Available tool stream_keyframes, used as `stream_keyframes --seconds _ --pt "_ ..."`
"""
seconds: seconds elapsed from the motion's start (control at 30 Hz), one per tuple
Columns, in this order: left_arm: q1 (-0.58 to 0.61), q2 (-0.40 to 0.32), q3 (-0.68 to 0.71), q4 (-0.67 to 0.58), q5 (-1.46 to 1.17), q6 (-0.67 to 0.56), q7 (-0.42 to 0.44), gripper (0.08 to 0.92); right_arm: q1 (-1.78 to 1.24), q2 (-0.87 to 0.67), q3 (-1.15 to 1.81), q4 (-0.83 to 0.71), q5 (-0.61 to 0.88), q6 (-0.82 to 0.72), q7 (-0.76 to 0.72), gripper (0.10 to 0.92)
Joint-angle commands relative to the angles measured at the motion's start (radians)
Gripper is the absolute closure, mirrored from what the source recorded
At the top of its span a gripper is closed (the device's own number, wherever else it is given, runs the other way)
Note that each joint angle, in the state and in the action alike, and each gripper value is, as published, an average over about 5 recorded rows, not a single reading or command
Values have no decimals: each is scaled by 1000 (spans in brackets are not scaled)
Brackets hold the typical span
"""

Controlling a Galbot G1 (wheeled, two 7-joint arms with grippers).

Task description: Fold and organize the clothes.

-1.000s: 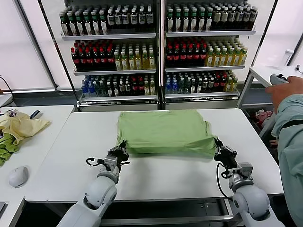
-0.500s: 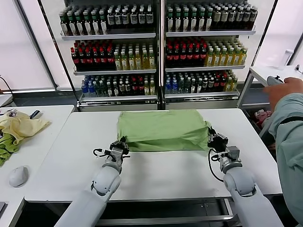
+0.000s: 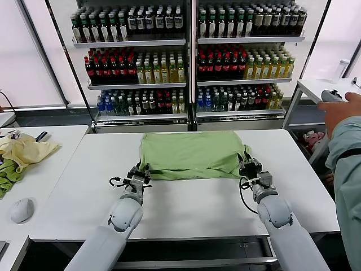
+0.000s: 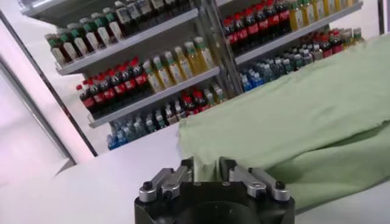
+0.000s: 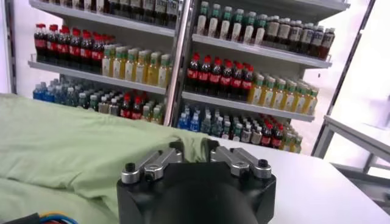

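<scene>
On the side table at the far left lie a pale yellow garment, a darker green cloth and a white mouse, all well apart from my work.

On the white tabletop in front of me the light green polo shirt lies folded into a flat rectangular bundle. Its long axis runs left to right, parallel to the near edge, and it sits toward the far half of the surface, about centred between my arms. Plain fabric faces up, with a doubled layer along the near edge.

My left tool is at the shirt's near-left corner. In the left wrist view its fingers are opening to release the green cloth, which still lies between them.

My right tool is at the shirt's near-right corner. In the right wrist view its fingers are likewise opening to release the cloth, a fold rising between them.

Shelves of bottled drinks stand beyond the tabletop, and a person's arm in a grey-green sleeve shows at the far right.
</scene>
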Motion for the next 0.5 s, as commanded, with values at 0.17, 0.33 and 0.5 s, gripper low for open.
stream_keyframes --seconds 0.17,0.33,0.5 --pt "107 18 -47 -93 -100 3 -4 354 -99 6 63 32 62 -31 21 293" --pt "61 7 -36 -41 -166 28 -5 224 -57 11 47 -4 136 -85 32 210" --pt "19 -2 -24 -2 -209 44 -7 179 6 20 27 -75 214 -137 57 203"
